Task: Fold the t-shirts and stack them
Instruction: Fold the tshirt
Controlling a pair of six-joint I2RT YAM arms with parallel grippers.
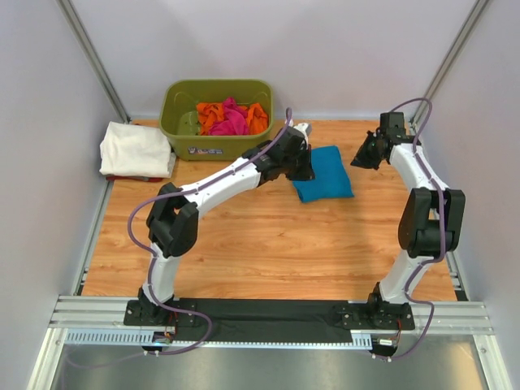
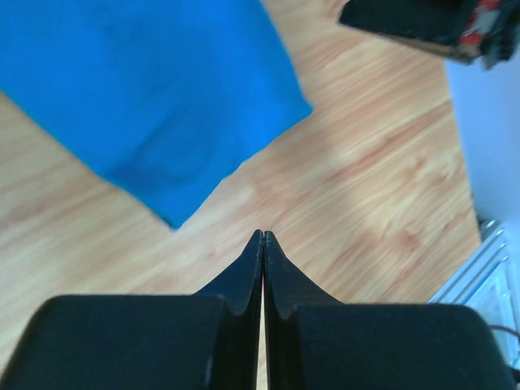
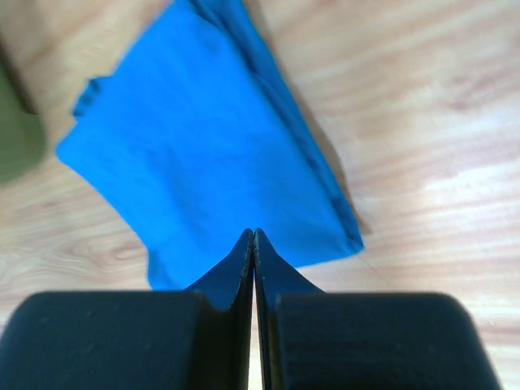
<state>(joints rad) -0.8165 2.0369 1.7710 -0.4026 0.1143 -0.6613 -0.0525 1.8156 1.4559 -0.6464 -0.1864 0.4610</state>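
Right of the tub [image 1: 175, 110], near its front corner, the blue shirt [image 1: 327, 175] lies folded into a small flat packet on the table [image 1: 268, 244], held by nothing. At the packet's tub-side edge the left gripper [image 2: 262, 236] hovers with its fingers pressed together, empty; near the edge away from the tub the right gripper [image 3: 254, 233] hangs, fingers likewise pressed together and empty. Trouble likely comes with the lift: a pinch that catches only the top layer would let the lower folds drop open, and dragging the packet across the wood towards the tub could peel its loose edge back. Both wrists sit close to one small packet, so a careless approach could knock them together. Just left of the tub sits the folded white shirt [image 1: 134, 148], probably the stack; a packet set off-centre there may slide off. Inside the tub lie a crumpled pink shirt [image 1: 231, 122] and orange cloth [image 1: 211, 115], tangled, so pulling one may haul out the other
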